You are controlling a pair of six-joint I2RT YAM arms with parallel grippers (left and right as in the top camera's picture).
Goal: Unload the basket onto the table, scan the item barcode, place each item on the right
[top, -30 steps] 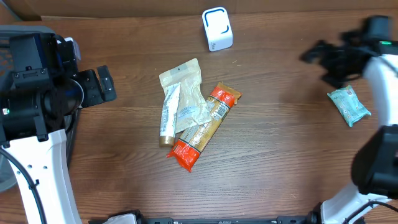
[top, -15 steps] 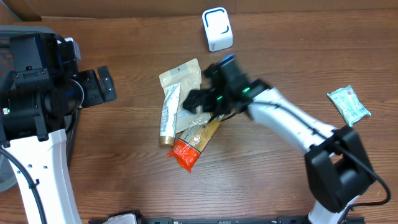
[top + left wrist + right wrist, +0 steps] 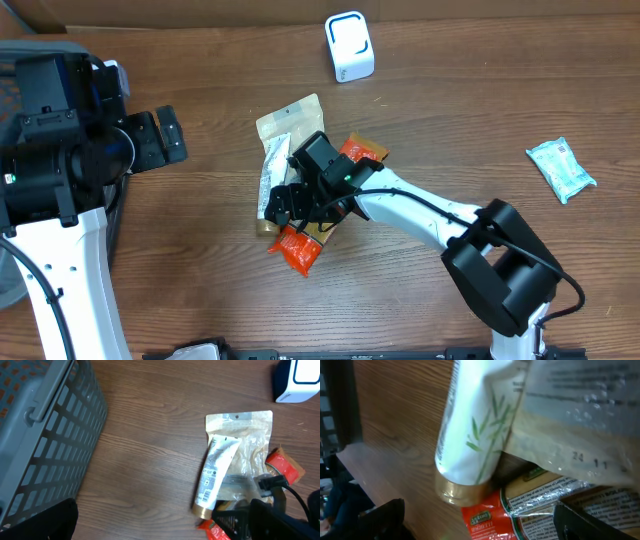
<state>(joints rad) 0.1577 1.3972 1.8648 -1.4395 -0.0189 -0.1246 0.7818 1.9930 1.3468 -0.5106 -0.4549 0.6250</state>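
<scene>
While the right arm (image 3: 420,215) reaches across the counter (image 3: 480,100) to the pile at its centre, the right jaws stand spread wide above the lower end of the white tube (image 3: 272,165) and pinch nothing. Whether either finger touches the pile cannot be told. The tube lies lengthwise on the left side of the pile, with its gold cap (image 3: 462,491) toward the near edge and its upper part against a clear pouch (image 3: 295,118). A red-orange packet (image 3: 298,252) runs diagonally under the pouch. One end protrudes below the jaws and the other shows beyond the arm. In the right wrist view this packet lies just beside the cap, partly under the pouch. The white scanner (image 3: 348,46) stands at the far edge, well apart from the pile. A teal packet (image 3: 562,170) lies alone on the right side of the counter. The left arm (image 3: 70,160) sits at the left edge, and the left jaws are spread and empty, well apart from the pile. The left wrist view shows a grey basket (image 3: 45,430) to the left of the pile.
</scene>
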